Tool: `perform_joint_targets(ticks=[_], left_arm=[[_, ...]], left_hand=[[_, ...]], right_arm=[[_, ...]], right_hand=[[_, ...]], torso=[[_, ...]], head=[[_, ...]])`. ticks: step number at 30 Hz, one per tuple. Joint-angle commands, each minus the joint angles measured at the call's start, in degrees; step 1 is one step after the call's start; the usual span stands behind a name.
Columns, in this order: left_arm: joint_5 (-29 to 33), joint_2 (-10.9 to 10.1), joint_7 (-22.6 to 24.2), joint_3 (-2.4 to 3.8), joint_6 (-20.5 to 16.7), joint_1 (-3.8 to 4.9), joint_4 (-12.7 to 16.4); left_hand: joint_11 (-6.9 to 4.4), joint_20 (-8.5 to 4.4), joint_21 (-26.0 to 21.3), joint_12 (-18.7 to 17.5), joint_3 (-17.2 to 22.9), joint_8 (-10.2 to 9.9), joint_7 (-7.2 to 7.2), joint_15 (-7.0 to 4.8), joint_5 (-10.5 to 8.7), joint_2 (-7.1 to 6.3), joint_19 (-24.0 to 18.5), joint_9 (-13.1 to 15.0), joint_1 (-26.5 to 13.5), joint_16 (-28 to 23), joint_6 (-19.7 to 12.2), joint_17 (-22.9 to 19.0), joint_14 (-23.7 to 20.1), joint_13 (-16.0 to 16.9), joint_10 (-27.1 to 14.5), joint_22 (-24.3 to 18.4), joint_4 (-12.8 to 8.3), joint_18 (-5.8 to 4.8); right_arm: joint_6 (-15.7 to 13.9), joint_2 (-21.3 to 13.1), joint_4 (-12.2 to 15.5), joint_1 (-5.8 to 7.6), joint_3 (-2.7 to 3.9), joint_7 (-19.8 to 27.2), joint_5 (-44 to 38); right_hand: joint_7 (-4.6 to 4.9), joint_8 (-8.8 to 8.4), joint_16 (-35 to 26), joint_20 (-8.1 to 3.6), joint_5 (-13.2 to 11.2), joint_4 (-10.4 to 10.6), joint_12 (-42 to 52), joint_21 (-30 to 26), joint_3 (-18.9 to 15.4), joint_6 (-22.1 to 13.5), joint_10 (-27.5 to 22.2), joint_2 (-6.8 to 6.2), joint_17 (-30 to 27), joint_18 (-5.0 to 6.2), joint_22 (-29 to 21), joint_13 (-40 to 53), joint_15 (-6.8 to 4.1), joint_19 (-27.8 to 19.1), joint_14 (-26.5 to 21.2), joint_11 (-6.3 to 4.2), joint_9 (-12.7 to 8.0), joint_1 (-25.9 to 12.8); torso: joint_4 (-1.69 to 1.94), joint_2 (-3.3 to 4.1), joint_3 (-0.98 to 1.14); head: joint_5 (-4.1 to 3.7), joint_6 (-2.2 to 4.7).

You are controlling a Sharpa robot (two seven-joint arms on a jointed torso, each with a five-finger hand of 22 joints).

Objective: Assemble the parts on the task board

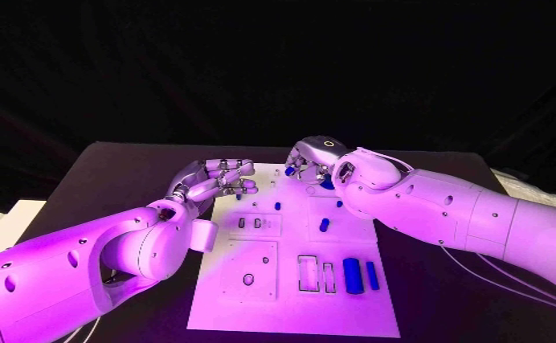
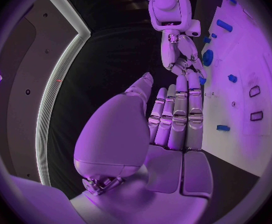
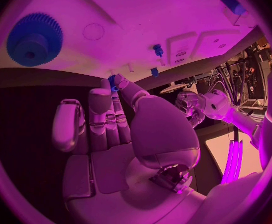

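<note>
A black curtain (image 1: 278,54) hangs behind the black table (image 1: 116,166), seemingly unlit.

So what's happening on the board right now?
Both silver hands are at the far end of the white task board. The right hand pinches a small blue part at its fingertips, close to a large blue gear on the board. The left hand hovers nearby, fingers straight, holding nothing. Two long blue bars lie beside rectangular slots at the near end.
</note>
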Motion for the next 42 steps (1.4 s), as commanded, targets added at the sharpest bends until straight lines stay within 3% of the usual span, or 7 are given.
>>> perform_joint_targets(ticks=[1, 17, 23, 31, 42], left_arm=[[0.17, 0.02, 0.43, 0.05, 1.14, 0.23, -0.01], [0.17, 0.00, 0.39, 0.05, 1.28, 0.59, 0.21], [0.17, -0.12, 0.29, 0.05, 1.33, 0.68, 0.31], [0.17, -0.21, 0.18, 0.05, 1.39, 0.81, 0.37], [0.17, -0.28, 0.08, 0.05, 1.37, 0.97, 0.41]], left_hand=[[0.25, 0.33, -0.29, -0.34, 0.08, -0.27, 0.29, 0.21, -0.08, 0.51, -0.09, -0.09, -0.11, -0.20, 0.04, 0.07, -0.09, -0.07, -0.03, -0.07, -0.37, -0.02], [0.25, 0.33, -0.29, -0.34, 0.08, -0.27, 0.29, 0.21, -0.08, 0.51, -0.09, -0.09, -0.11, -0.20, 0.04, 0.07, -0.09, -0.07, -0.03, -0.07, -0.37, -0.02], [0.28, 0.36, -0.36, -0.42, 0.11, -0.31, 0.32, 0.24, -0.08, 0.52, -0.16, -0.10, -0.13, -0.34, 0.02, 0.12, -0.17, -0.06, -0.05, -0.10, -0.48, -0.04], [0.28, 0.36, -0.36, -0.42, 0.11, -0.31, 0.32, 0.24, -0.08, 0.52, -0.16, -0.10, -0.13, -0.34, 0.02, 0.12, -0.17, -0.06, -0.05, -0.10, -0.48, -0.04], [0.32, 0.39, -0.45, -0.53, 0.14, -0.37, 0.36, 0.30, -0.08, 0.53, -0.24, -0.12, -0.17, -0.53, -0.02, 0.18, -0.27, -0.06, -0.09, -0.14, -0.62, -0.05]], right_arm=[[-1.58, 1.01, -1.18, 0.02, 0.02, -0.92, 0.17], [0.22, 4.83, -5.59, 0.00, 0.01, -4.31, -0.56], [0.89, 5.64, -6.08, -0.08, -0.02, -4.37, -0.68], [1.52, 6.47, -6.68, -0.15, -0.03, -4.50, -0.37], [1.96, 6.94, -6.61, -0.15, -0.03, -4.32, -0.23]], right_hand=[[-0.22, -0.07, 0.37, 0.02, -0.36, 0.82, -0.39, 0.39, 1.00, 0.53, -0.31, -0.11, 0.07, -1.05, 0.10, -0.07, -0.27, 0.21, 0.41, 0.27, 0.69, 0.03], [-0.12, -0.26, 0.31, 0.09, -0.73, 0.94, -0.44, 0.42, 1.34, 0.32, -0.64, -0.43, -0.13, -1.04, 0.10, -0.14, -0.19, 0.11, 0.30, 0.35, 0.71, 0.13], [-0.10, -0.29, 0.34, 0.11, -0.73, 0.93, -0.44, 0.44, 1.40, 0.29, -0.70, -0.54, -0.11, -1.04, 0.12, -0.14, -0.18, 0.10, 0.28, 0.37, 0.71, 0.18], [-0.02, -0.36, 0.39, 0.14, -0.79, 1.02, -0.42, 0.45, 1.40, 0.22, -0.80, -0.88, -0.12, -1.04, 0.12, -0.16, -0.13, 0.05, 0.25, 0.44, 0.72, 0.06], [0.05, -0.47, 0.23, 0.19, -0.82, 1.19, -0.44, 0.40, 1.41, 0.10, -0.95, -1.12, -0.36, -1.01, -0.01, -0.18, -0.07, -0.06, 0.17, 0.51, 0.72, -0.10]], torso=[[0.09, 0.14, -0.06], [0.14, 0.23, -0.03], [0.10, 0.35, 0.01], [0.14, 0.30, -0.10], [0.07, 0.37, -0.08]], head=[[0.01, 0.08], [0.07, -0.03], [0.47, -0.03], [0.53, -0.30], [0.64, -0.31]])
